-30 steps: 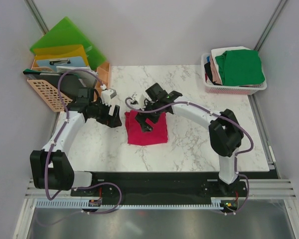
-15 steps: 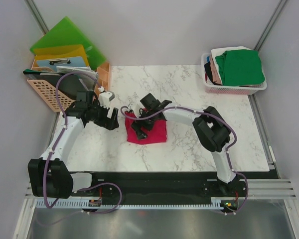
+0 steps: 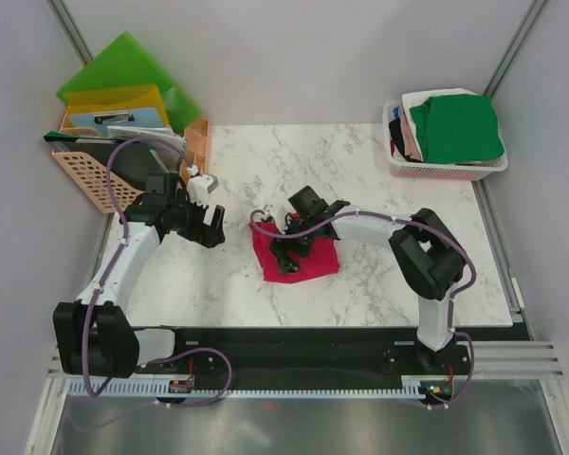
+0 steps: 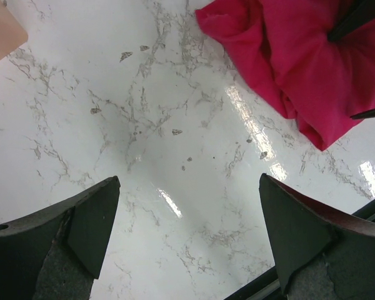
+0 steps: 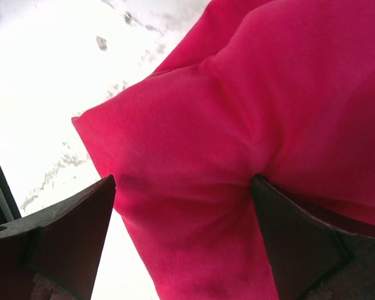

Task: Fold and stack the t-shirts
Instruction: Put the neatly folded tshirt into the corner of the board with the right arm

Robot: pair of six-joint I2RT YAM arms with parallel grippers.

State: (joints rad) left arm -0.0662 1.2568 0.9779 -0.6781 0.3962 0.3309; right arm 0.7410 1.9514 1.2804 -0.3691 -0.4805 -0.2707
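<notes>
The right fingers (image 5: 62, 237) stand spread wide, pressed onto the crimson shirt (image 3: 308, 268) on the desk (image 3: 379, 171); the left fingers (image 4: 81, 231) hang spread wide beside it

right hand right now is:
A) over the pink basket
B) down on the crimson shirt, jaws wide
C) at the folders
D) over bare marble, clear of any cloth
B: the wrist view shows the right hand spread wide with the crimson shirt bunched between its fingers, and the top view puts it mid-table on that shirt.
</notes>
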